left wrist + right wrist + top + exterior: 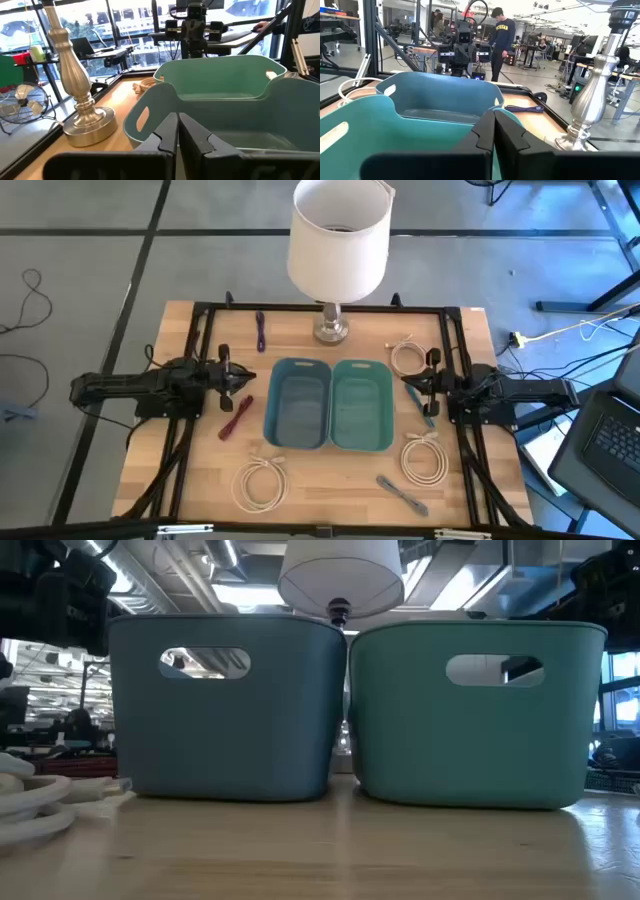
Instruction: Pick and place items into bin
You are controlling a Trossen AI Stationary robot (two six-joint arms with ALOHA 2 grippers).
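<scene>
A: Where does it all sit against the two bins?

B: The blue bin [298, 404] and the green bin [362, 404] stand side by side, touching, mid-table, in front of the lamp [338, 240]. Both look empty, so I'd say nothing has been placed yet.

A: And the items?

B: Spread around the bins. One white cable [408, 357] lies behind the green bin's right end, another [424, 457] in front of it, a third [259, 481] in front of the blue bin. The red strap [236, 418] is just left of the blue bin, the purple strap [260, 330] behind it, the grey strap [402, 492] in front of the green one.

A: The arms?

B: The left gripper [244, 378] waits left of the blue bin, fingers pressed together, holding nothing. The right gripper [410, 385] mirrors it right of the green bin, likewise closed and empty. Probably a parked pose, each facing its own bin.
</scene>
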